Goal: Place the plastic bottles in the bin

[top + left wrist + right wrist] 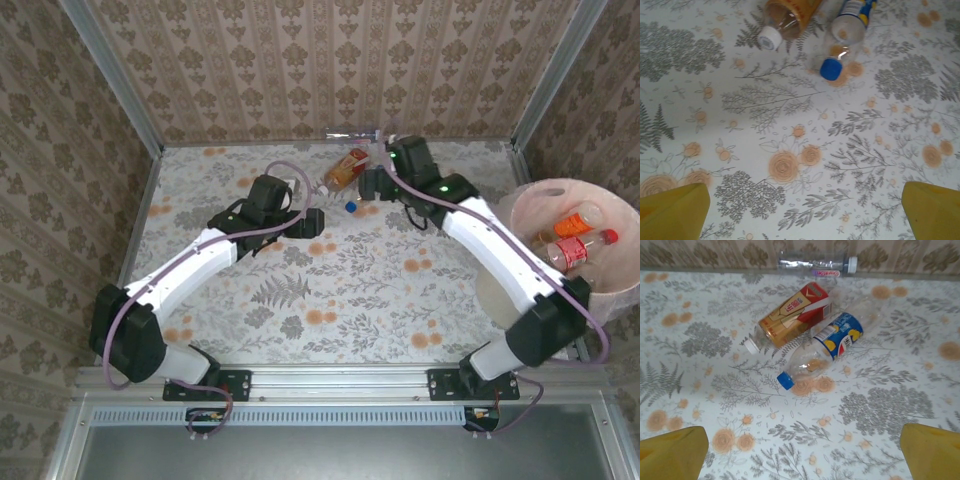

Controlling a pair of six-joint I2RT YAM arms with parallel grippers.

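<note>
Step in hand: a reach for the next bottle is judged to be under way; nothing is gripped, and three bottles are seen lying outside the bin (535, 193).
Landmark: the blue-capped bottle (825, 347), lying on its side on the floral table (300, 300).
Right gripper (802, 452): poised above and on the near side of the landmark, its yellow fingers spread wide with nothing between them.
Left gripper (802, 215): jaws likewise spread wide and empty, held off the landmark's cap end, on the side away from the bin.
Landmark axis: the long axis runs on a diagonal, the blue cap pointing towards the near edge and away from the bin, the base towards the back wall.
Orange-labelled bottle (790, 315): laid alongside the landmark on its far side and seemingly touching it; its axis is nearly parallel and its white cap points the same way.
Clear bottle (815, 263): beyond the landmark against the back wall, its axis along the wall and its cap turned towards the bin side.
Bin position: well apart from the landmark, off the right arm's side; a red-labelled bottle (572, 252) and a second binned bottle (580, 218) are seen inside.
Next move: a descent over the landmark's body is called for, with the fingers set across the diagonal axis rather than along it; because the neighbour lies so close, the far finger may nudge it.
</note>
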